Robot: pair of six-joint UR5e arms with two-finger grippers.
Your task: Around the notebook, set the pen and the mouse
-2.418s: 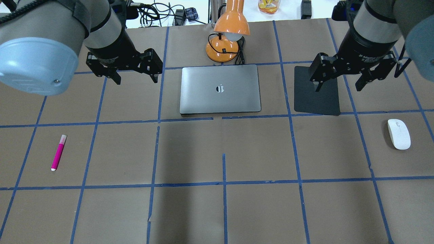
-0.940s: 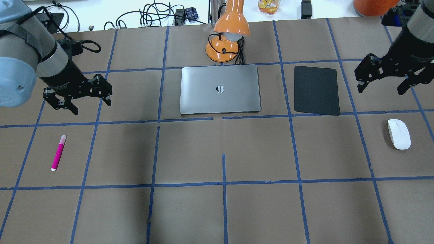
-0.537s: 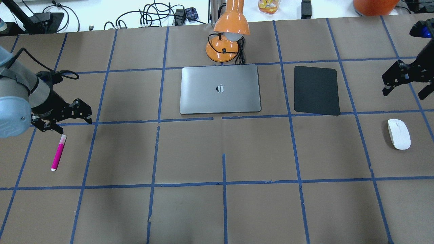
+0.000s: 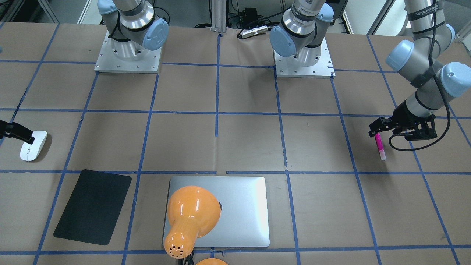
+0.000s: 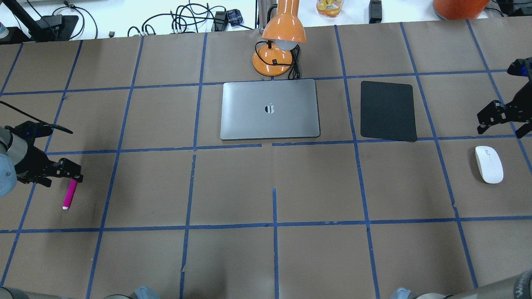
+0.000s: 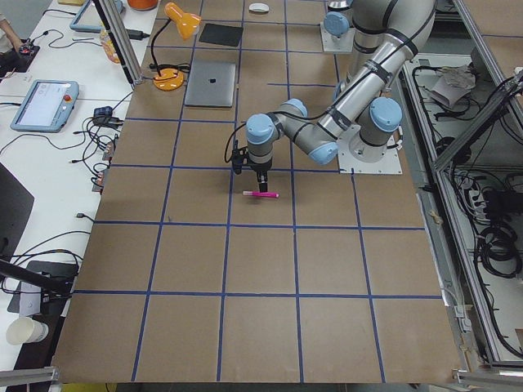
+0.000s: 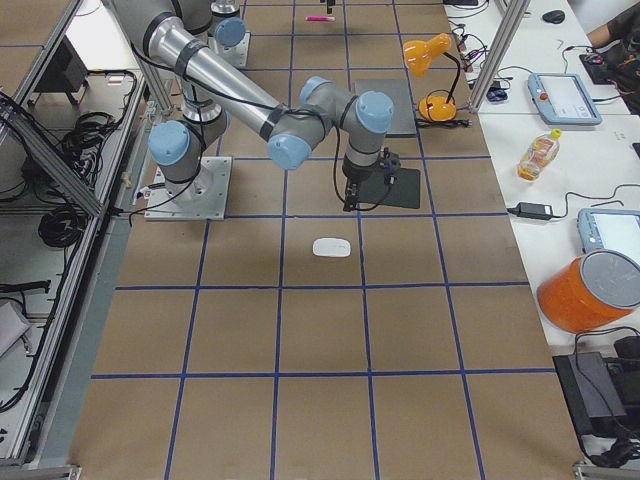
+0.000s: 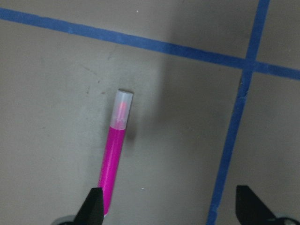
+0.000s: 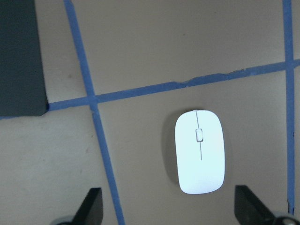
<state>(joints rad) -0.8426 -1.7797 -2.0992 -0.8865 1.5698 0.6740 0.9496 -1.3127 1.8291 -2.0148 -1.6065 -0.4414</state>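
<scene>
Logging my left hand (image 5: 62,180), spread wide over the pen (image 5: 70,195), and my right hand (image 5: 500,132), spread wide near the mouse (image 5: 489,164), both well apart from the notebook (image 5: 270,109).

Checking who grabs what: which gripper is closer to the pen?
Left. The left gripper hangs over the pen, at its pink body; the right gripper is across the table, beside the mouse.

Paper-covered table (image 5: 316,182), blue tape grid (image 5: 232,226) — on it notebook (image 5: 270,109), black mat (image 5: 388,110), lamp (image 5: 272,62), pen (image 5: 70,195), mouse (image 5: 489,164).
</scene>
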